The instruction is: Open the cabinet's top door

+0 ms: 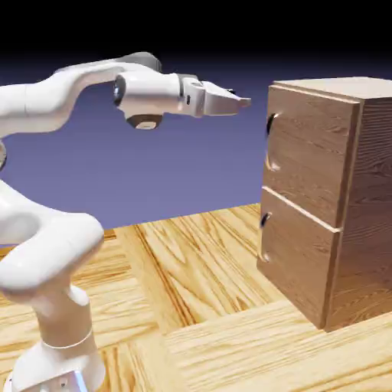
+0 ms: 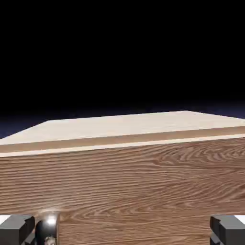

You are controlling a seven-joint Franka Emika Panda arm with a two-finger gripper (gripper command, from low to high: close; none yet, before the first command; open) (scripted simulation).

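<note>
In the exterior view, the tool, a white two-finger gripper with a pale grey tip (image 1: 243, 102), points to the exterior view's right, roughly level, at the end of a jointed white robot arm (image 1: 57, 99). It touches nothing there; a gap lies between its tip and the cabinet, a tall box of brown wood grain (image 1: 371, 176) with a lighter top. The top door, a flat brown wood-grain panel (image 1: 314, 145), is ahead of the tool and reaches from about its height to well below it. On the door's edge nearer the tool sits a curved, shiny metal handle (image 1: 271, 143), ahead of the tip and mostly lower than it. The top door lies flush against the cabinet front, closed. Beneath it, further below the tool, is the lower door, a shorter brown wood panel (image 1: 295, 256) with its own curved metal handle (image 1: 264, 237). The desk, a surface of yellow-brown wood in patterned blocks (image 1: 199, 283), spreads well below the tool and carries the cabinet.

In the hand view, the two dark grey fingertips (image 2: 232, 229) of the tool stand wide apart at the bottom corners, with nothing gripped between them. Beyond them the top door's wood grain fills the lower part, and the cabinet's pale top shows above it. The shiny rounded end of a metal handle appears just beside the left-hand fingertip in this view, on the inner side; whether they touch, I cannot tell.
</note>
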